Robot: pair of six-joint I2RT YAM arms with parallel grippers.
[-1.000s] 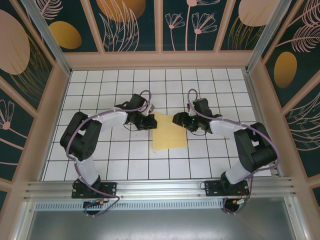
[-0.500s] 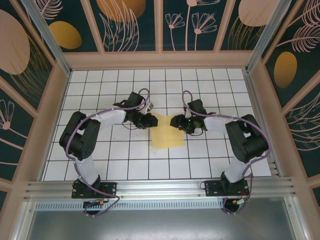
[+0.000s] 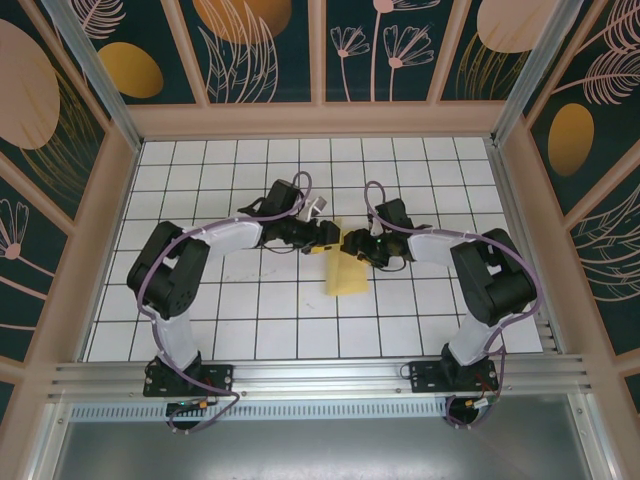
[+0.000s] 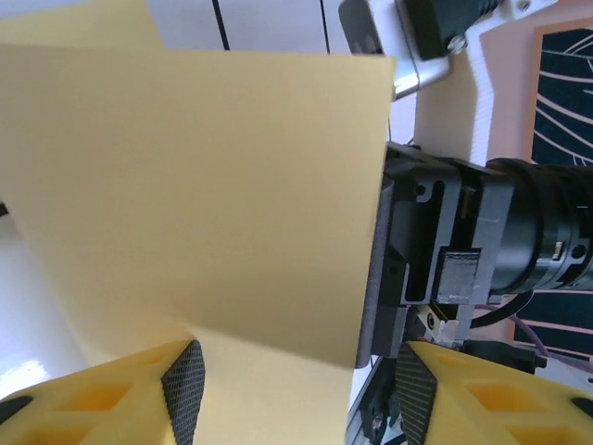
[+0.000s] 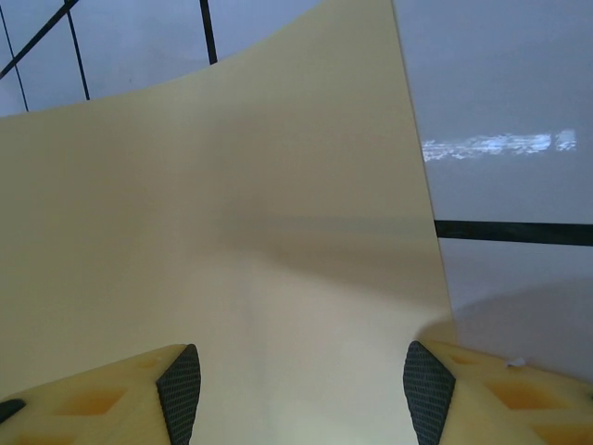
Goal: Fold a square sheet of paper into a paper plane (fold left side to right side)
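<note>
Top view: shows the square sheet of paper (image 3: 347, 272) as a narrow yellow rectangle near the table (image 3: 250, 320) middle, long axis running near edge to far edge. Far end sits between the left gripper (image 3: 326, 238) and right gripper (image 3: 352, 243), both equally near.

Left wrist: thin matte flap, upper layer standing off the lower, between wide-parted pads (image 4: 185, 382) gripping nothing.

Right wrist: smooth, gently bowed sheet ahead of spread pads (image 5: 179, 389), likewise holding nothing.
</note>
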